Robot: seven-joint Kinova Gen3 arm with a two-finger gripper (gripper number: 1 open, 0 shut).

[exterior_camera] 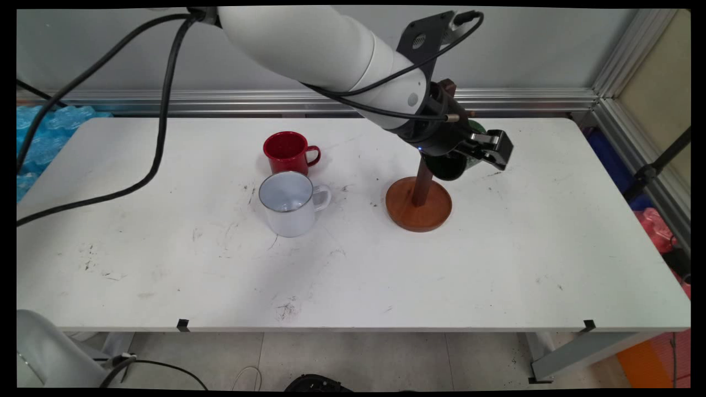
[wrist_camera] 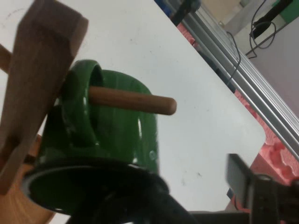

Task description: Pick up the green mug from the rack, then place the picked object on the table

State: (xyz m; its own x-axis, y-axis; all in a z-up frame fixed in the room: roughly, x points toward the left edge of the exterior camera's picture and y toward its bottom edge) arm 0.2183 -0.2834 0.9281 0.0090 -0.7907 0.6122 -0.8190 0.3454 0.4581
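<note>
A dark green mug hangs by its handle on a peg of the wooden mug stand, with its mouth towards the hand camera. In the main view the green mug shows just right of the stand's post, under my wrist. My gripper is right at the mug's rim and stands open. One finger is well clear of the mug's wall on the right, and the other is hidden behind the rim. My gripper holds nothing.
A red mug and a larger white mug stand upright left of the stand, handles to the right. The white table carries scuff marks. An aluminium rail runs along the back and right side.
</note>
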